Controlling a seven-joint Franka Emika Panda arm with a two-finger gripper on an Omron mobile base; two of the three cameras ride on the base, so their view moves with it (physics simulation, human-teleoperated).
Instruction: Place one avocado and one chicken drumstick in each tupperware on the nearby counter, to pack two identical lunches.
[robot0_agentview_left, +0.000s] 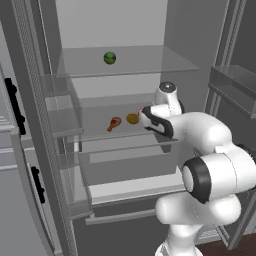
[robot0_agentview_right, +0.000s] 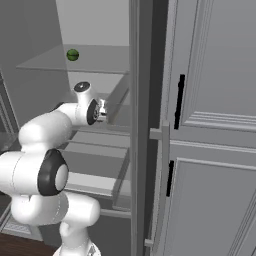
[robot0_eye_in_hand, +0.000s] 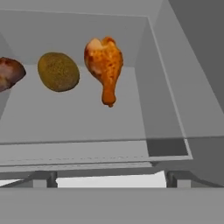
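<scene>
The gripper (robot0_agentview_left: 142, 116) is reaching into the open fridge at the middle glass shelf (robot0_eye_in_hand: 87, 122), with its jaws spread wide and nothing between them; it touches no food. Just ahead of it in the hand view lie three items in a row: a chicken drumstick (robot0_eye_in_hand: 105, 65) with its fat end toward the back wall and its thin bone end pointing toward the camera, an avocado (robot0_eye_in_hand: 58, 71) just beside it, and a second, darker drumstick (robot0_eye_in_hand: 8, 73) at the picture's edge, cut off by it. From the left base view the first drumstick (robot0_agentview_left: 114, 123) and the avocado (robot0_agentview_left: 132, 118) sit near the gripper.

The step in hand appears to be a first pick from the shelf. To do it well, the gripper would line up over one item alone, close across the fat part of the drumstick or the middle of the avocado, and keep clear of its neighbour. A green round fruit (robot0_agentview_left: 110, 58) sits on the shelf above, apart from all this.
</scene>
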